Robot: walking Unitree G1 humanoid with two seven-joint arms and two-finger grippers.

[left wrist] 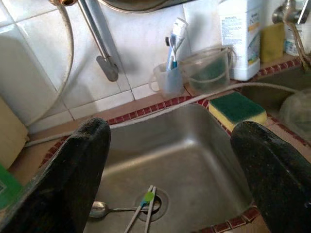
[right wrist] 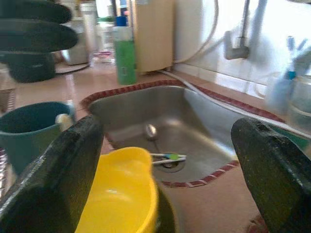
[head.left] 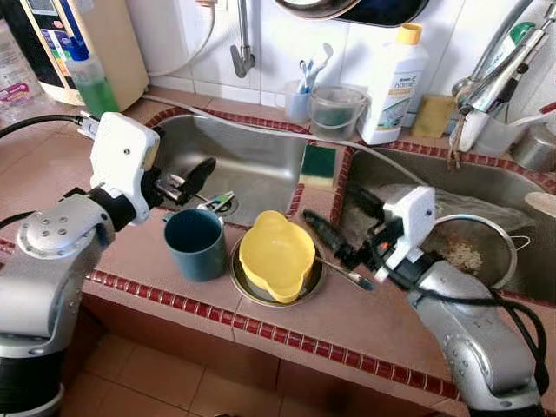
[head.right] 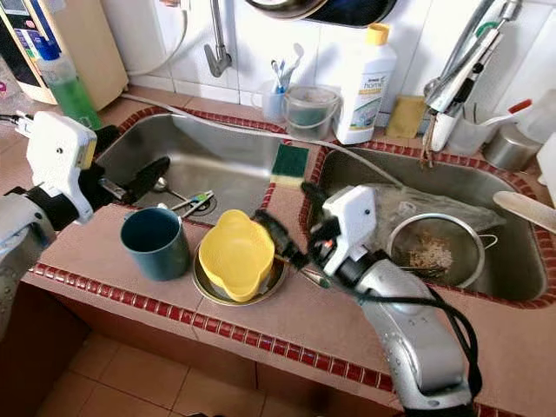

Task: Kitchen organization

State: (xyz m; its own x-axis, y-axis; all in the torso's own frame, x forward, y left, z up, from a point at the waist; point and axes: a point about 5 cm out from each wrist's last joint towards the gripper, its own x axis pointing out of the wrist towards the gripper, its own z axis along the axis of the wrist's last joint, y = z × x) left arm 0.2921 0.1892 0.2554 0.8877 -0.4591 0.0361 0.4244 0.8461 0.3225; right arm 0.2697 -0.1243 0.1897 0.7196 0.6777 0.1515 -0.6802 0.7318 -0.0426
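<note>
On the tiled bench (head.left: 130, 261), the yellow bowl (head.left: 276, 254) is being faced just ahead of the right tool (head.left: 323, 236), whose fingers are spread and empty. Beside the bowl a teal cup (head.left: 195, 243) is standing just below the released left tool (head.left: 184, 184), with the left sink (head.left: 252, 156) lying beyond. A careless reach is being risked: the bowl could be pushed against the cup and both knocked off the bench edge.

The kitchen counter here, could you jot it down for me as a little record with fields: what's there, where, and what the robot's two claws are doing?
Counter front: teal mug beside yellow bowl sitting in a metal dish
Left sink: spoon, chopsticks near drain
Divider: green sponge
Right sink: metal strainer
Left gripper: open, above the mug
Right gripper: open, by the bowl
</note>
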